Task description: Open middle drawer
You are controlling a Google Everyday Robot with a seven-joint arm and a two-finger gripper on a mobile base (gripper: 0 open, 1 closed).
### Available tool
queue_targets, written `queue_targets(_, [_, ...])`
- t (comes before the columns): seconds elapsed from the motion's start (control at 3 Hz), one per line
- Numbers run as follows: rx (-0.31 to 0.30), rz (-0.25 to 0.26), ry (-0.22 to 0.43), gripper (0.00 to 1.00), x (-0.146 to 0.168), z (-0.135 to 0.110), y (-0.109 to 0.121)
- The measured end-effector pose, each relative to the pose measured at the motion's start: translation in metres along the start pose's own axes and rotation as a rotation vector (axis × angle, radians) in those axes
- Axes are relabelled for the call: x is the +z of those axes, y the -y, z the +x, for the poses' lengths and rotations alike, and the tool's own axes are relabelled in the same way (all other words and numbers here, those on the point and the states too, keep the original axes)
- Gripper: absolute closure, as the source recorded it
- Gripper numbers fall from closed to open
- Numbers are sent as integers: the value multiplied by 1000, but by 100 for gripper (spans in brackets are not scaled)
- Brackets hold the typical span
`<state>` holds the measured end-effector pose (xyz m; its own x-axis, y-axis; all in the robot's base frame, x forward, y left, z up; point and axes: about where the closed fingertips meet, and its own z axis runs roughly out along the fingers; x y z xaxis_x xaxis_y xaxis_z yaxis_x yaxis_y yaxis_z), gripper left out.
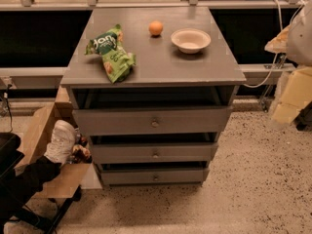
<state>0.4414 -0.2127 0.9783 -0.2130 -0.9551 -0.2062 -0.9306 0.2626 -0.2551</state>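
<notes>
The grey cabinet (pixel 156 67) stands in the middle of the camera view with three drawers stacked in its front. The middle drawer (pixel 195 153) has a low flat grey front and a small round metal knob (pixel 155 154) at its centre. It looks pushed in, with a dark gap above its front. Above it is the taller-fronted top drawer (pixel 195 121), below it the smallest bottom drawer (pixel 185 176). My gripper (pixel 288 104) shows as a pale, blurred shape at the right edge, well right of the cabinet and apart from the knob.
On the cabinet top lie a green snack bag (pixel 113 52), an orange (pixel 155 28) and a pale bowl (pixel 190 40). A cardboard box (pixel 39 135) with a white object (pixel 61 141) stands left of the cabinet. Speckled floor (pixel 253 179) spreads in front and to the right.
</notes>
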Motion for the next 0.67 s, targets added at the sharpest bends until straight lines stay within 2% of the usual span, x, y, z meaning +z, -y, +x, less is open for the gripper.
queue_targets(0.33, [0, 0, 0, 0, 0, 0, 0])
queue_targets(0.67, [-10, -34, 20, 0, 25, -2, -20])
